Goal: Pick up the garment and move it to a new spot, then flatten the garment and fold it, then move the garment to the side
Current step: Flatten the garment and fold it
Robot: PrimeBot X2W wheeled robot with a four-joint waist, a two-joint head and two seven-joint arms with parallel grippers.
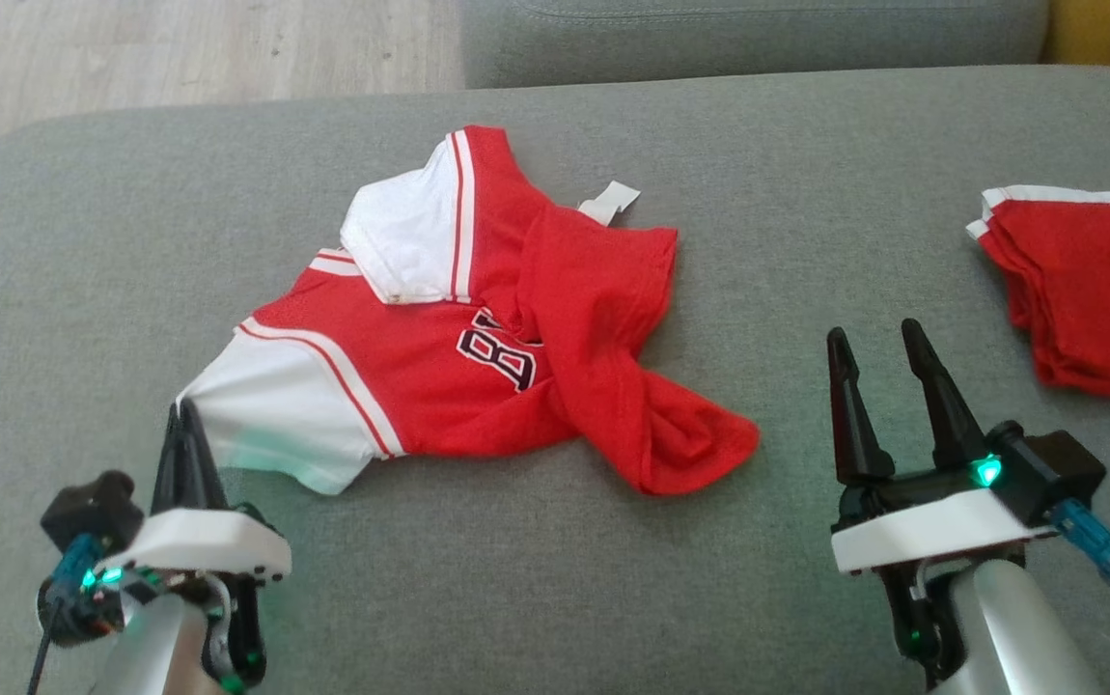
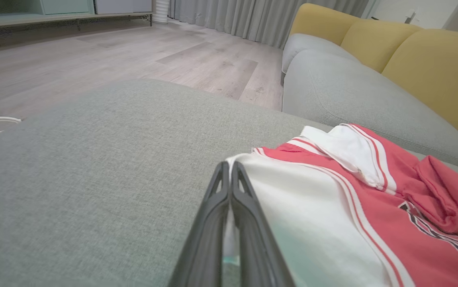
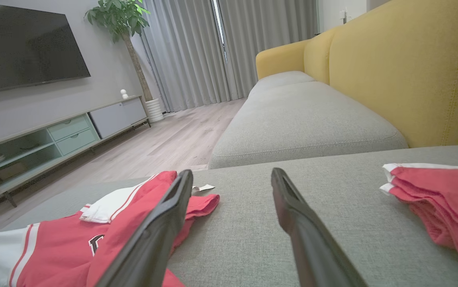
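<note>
Head view: a red-and-white jersey (image 1: 478, 367) lies crumpled on the grey seat cushion (image 1: 806, 174), left of middle, with dark letters on its chest and a white label (image 1: 610, 201) sticking out at its far edge. The left gripper (image 1: 187, 413) has its fingers pressed together at the corner of the white sleeve. The right gripper (image 1: 874, 330) stands with its fingers apart over bare cushion, well clear of the jersey. A folded red garment (image 1: 1086, 290) sits at the cushion's right edge. Pale wooden floor (image 1: 179, 48) shows beyond.

Left wrist view: up close, the left gripper (image 2: 229, 164) appears to pinch the sleeve's edge, a sliver of white cloth showing between its fingers (too little to be sure). This view adds the yellow backrest (image 2: 432, 67).

Right wrist view: the right gripper (image 3: 232, 172) is wide apart and holds nothing, with the jersey (image 3: 73, 243) to its left and the folded red garment (image 3: 440, 195) to its right. This view takes in more of the room: television (image 3: 22, 44), potted plant (image 3: 119, 16), grey curtains (image 3: 213, 48) and a low cabinet (image 3: 53, 135), whose open shelf holds something pale and indistinct.
</note>
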